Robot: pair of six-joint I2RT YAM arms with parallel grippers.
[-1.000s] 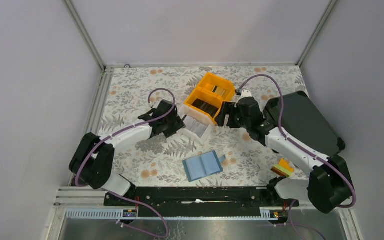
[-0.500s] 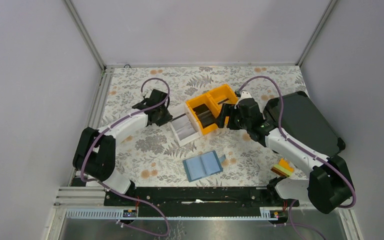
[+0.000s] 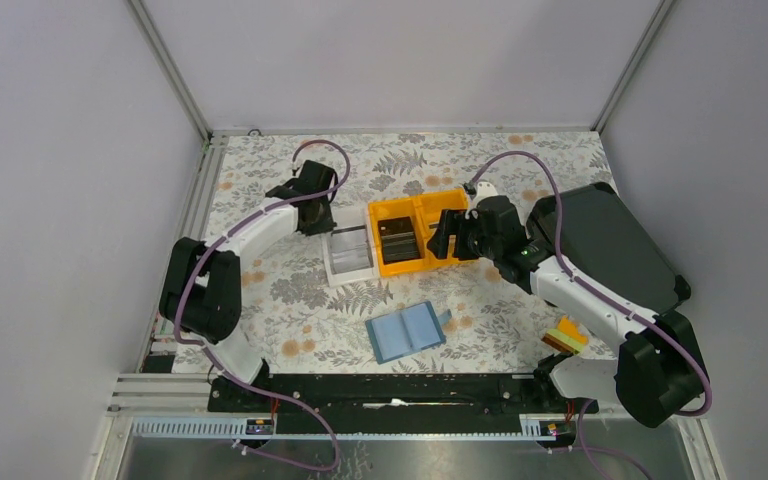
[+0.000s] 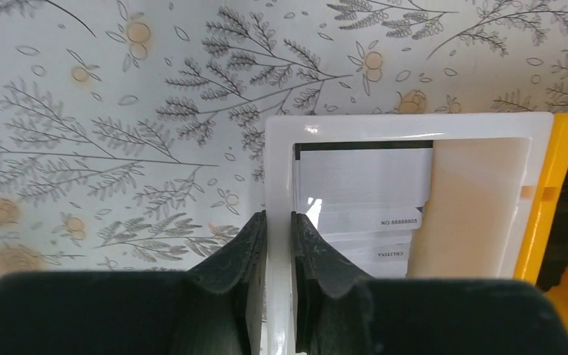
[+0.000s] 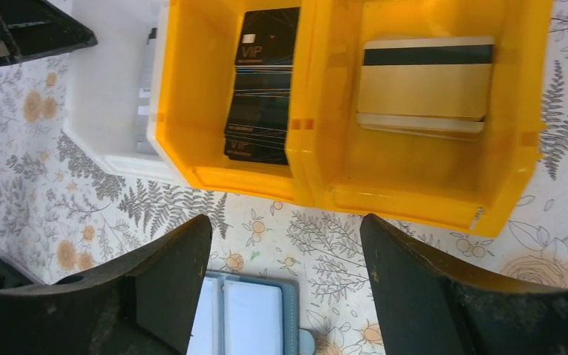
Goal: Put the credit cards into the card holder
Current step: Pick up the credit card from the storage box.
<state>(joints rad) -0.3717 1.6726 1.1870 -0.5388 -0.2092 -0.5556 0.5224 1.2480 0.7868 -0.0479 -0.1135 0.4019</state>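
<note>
Three joined bins lie in a row. The white bin [image 3: 348, 273] holds pale credit cards [image 4: 362, 196]. The orange bin [image 3: 406, 270] holds dark credit cards [image 5: 262, 89] on its left and gold ones [image 5: 423, 85] on its right. My left gripper [image 4: 279, 222] is shut on the white bin's left wall [image 4: 279, 170]. My right gripper [image 5: 285, 222] is open and empty, over the orange bin's right compartment in the top view [image 3: 447, 235]. The teal card holder [image 3: 407, 331] lies open and flat nearer the arms, and shows between the right fingers [image 5: 244, 314].
A large black hard case [image 3: 615, 245] lies at the right under the right arm. A small orange and yellow object [image 3: 566, 335] sits near the right arm's base. A metal rail [image 3: 195, 200] runs along the table's left edge.
My left gripper has swung back and left with the white bin's wall in it. The bin row has turned from diagonal to straight across the table. The right gripper stayed by the orange bin.
</note>
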